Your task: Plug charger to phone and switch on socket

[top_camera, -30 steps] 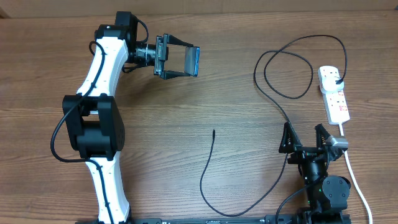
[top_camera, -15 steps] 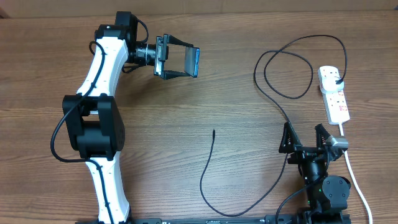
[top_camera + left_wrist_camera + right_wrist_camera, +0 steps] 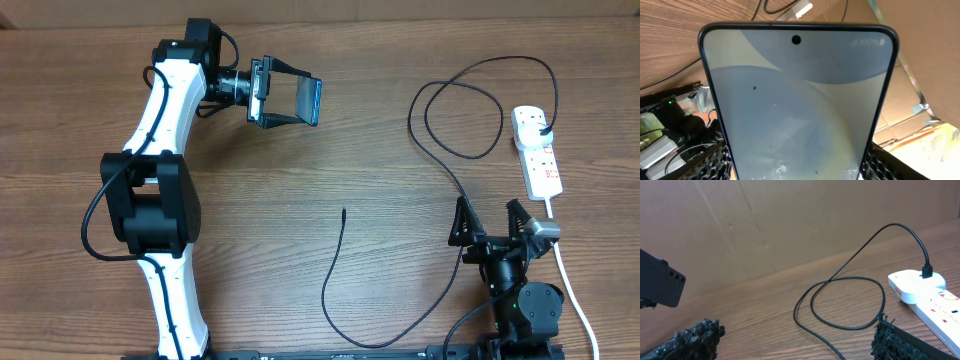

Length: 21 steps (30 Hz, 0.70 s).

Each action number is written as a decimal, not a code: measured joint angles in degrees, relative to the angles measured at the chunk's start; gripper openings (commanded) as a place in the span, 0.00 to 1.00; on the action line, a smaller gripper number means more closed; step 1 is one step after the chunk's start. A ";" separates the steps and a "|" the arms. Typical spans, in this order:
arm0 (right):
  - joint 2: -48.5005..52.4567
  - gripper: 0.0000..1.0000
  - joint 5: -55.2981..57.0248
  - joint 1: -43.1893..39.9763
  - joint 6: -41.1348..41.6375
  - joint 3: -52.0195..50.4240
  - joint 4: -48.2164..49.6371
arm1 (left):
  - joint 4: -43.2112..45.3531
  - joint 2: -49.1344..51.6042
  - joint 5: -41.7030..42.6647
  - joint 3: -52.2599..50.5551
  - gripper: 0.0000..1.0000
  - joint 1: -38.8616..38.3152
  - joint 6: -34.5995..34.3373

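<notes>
My left gripper (image 3: 300,99) is shut on the phone (image 3: 309,98) and holds it above the table at the back left. In the left wrist view the lit phone screen (image 3: 797,105) fills the frame between my fingers (image 3: 715,160). The charger cable (image 3: 437,150) loops across the right side; its plug sits in the socket (image 3: 537,152) and its free tip (image 3: 343,211) lies mid-table. My right gripper (image 3: 491,222) is open and empty at the front right, over the cable. The right wrist view shows the cable loop (image 3: 850,302), the socket (image 3: 927,295) and the phone's back (image 3: 660,282).
The socket's white cord (image 3: 570,290) runs down the right edge towards the front. A brown cardboard wall (image 3: 765,225) stands behind the table. The left arm (image 3: 165,150) stretches along the left side.
</notes>
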 measured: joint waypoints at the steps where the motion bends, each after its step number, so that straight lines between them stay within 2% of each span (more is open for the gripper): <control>1: 0.00 1.00 0.00 0.00 0.02 0.00 0.00 | 0.00 0.00 -0.04 0.00 0.04 0.00 0.00; 8: 0.00 1.00 -0.50 0.00 0.02 0.00 1.05 | 0.00 0.00 -0.42 0.00 0.04 0.00 0.00; 12: 0.00 1.00 -4.39 0.00 0.28 0.00 1.03 | 0.02 0.00 -0.39 0.00 0.04 0.00 0.00; 16: 0.35 1.00 -6.03 0.00 1.77 1.29 -5.64 | 0.02 0.00 0.48 0.00 0.04 0.00 0.02; 21: 6.84 1.00 -5.92 0.00 1.29 10.84 -12.46 | -0.02 0.00 1.55 0.00 0.04 0.00 0.02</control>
